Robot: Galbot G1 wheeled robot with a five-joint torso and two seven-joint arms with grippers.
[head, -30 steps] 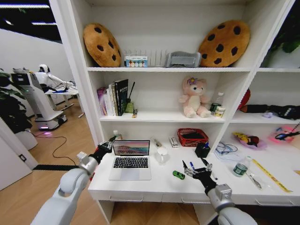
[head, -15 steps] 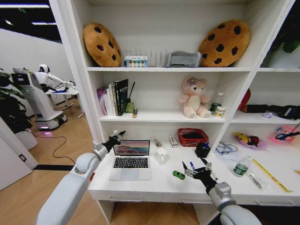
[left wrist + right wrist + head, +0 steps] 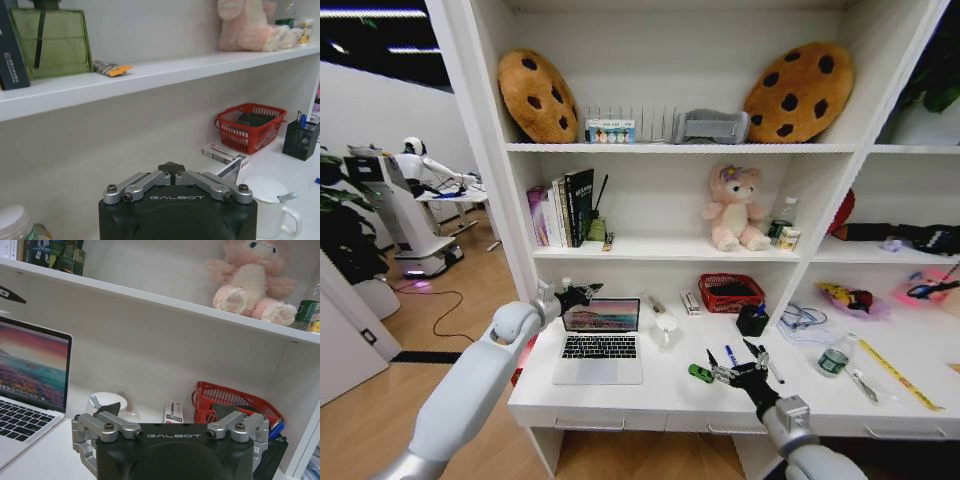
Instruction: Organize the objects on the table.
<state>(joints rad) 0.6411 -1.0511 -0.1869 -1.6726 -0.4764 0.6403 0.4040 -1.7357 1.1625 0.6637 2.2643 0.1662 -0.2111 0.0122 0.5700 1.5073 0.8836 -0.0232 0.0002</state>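
Observation:
On the white table stands the open silver laptop with its screen lit. My left gripper hovers at the screen's top left corner, fingers together and holding nothing. The tiny green toy car lies right of the laptop. Just to the car's right, my right gripper is well above the desk with fingers spread, above a blue pen. A green-capped bottle stands farther right. The right wrist view shows the laptop ahead and to one side.
To the right of the laptop are a white mug, a red basket and a black pen holder. A yellow tape measure lies at the right. A shelf with books and a pink plush bear hangs close above the desk.
My left gripper has swung right from beside the laptop to the top left corner of its screen. The right gripper has edged slightly left towards the toy car.

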